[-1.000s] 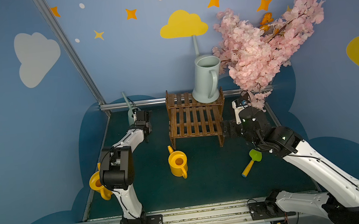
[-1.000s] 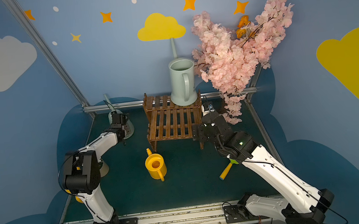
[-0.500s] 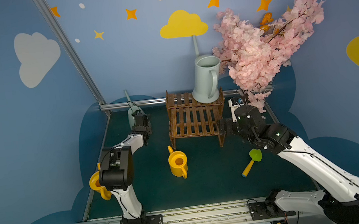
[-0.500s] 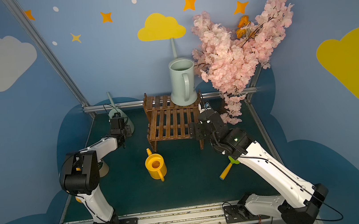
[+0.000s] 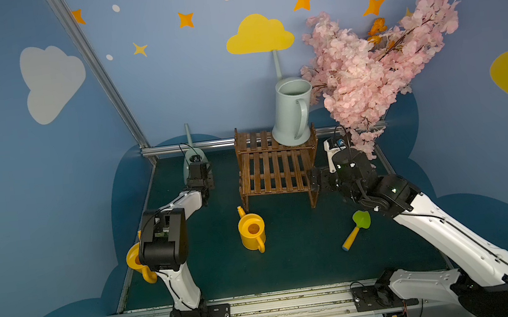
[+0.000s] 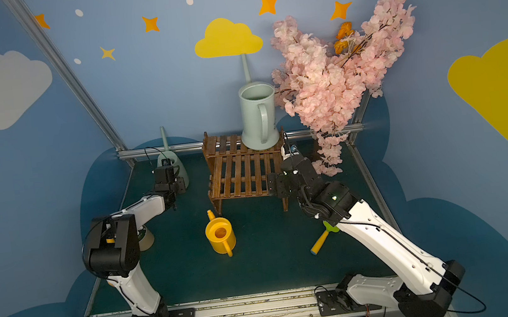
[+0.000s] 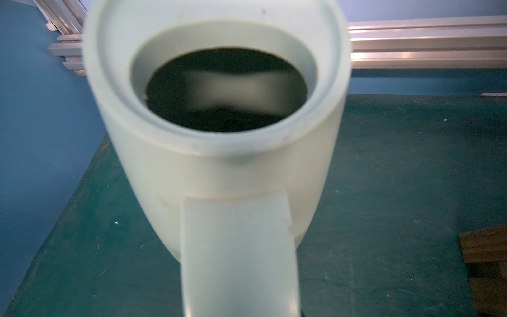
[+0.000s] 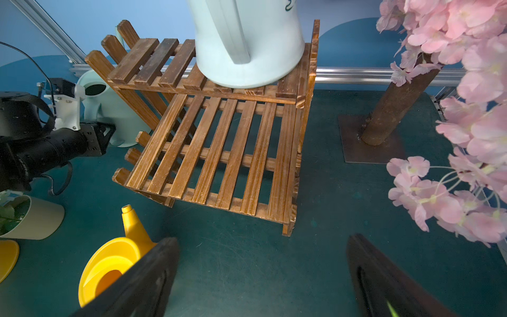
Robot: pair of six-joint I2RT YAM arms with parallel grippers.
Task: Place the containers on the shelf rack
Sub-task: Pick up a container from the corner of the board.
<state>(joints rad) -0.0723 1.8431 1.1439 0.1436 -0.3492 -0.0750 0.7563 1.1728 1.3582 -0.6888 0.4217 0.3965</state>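
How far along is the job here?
Done: one tall pale green plastic watering can stands on the top tier of the dark-brown slatted wooden rack. In hand: the left gripper is at the handle of the second tall pale can; grip unclear. The right gripper is open, empty. Left: that can and two small yellow watering cans on the floor.

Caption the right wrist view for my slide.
Open right gripper faces the shelf rack, one tall watering can on its upper tier.

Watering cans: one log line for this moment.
shelf rack: tall can on upper tier | second tall can: on floor, handle at left gripper, grip unclear | right gripper: open, empty | middle yellow can: on floor
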